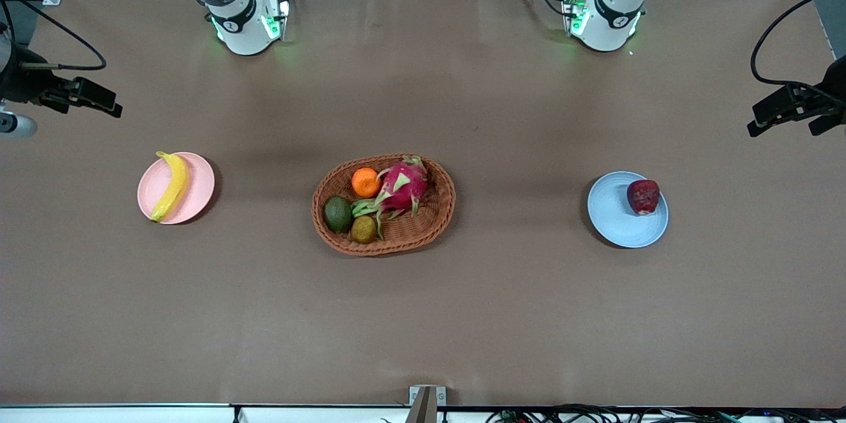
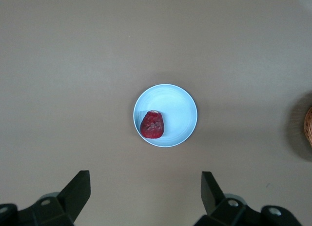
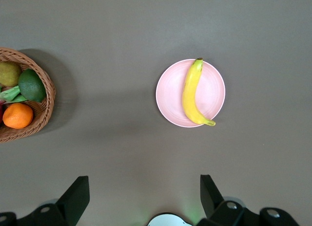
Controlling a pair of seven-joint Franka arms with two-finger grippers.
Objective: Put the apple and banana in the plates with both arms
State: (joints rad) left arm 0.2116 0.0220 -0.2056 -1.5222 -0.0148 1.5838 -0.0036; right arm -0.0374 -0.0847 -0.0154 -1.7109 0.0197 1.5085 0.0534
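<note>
The yellow banana (image 1: pixel 172 186) lies on the pale pink plate (image 1: pixel 199 185) toward the right arm's end of the table; both show in the right wrist view, banana (image 3: pixel 191 92) on plate (image 3: pixel 168 94). The dark red apple (image 1: pixel 643 196) sits on the light blue plate (image 1: pixel 615 213) toward the left arm's end, near the rim; the left wrist view shows the apple (image 2: pixel 152 124) on the plate (image 2: pixel 178 111). My left gripper (image 1: pixel 783 106) (image 2: pixel 145 173) is open and empty, high above the table. My right gripper (image 1: pixel 89 98) (image 3: pixel 144 177) is open and empty, also raised.
An oval wicker basket (image 1: pixel 437 217) stands mid-table between the plates. It holds a pink dragon fruit (image 1: pixel 402 186), an orange (image 1: pixel 365 182), an avocado (image 1: pixel 338 213) and a small greenish fruit (image 1: pixel 363 229). The arm bases (image 1: pixel 248 23) (image 1: pixel 605 16) stand along the table's edge farthest from the front camera.
</note>
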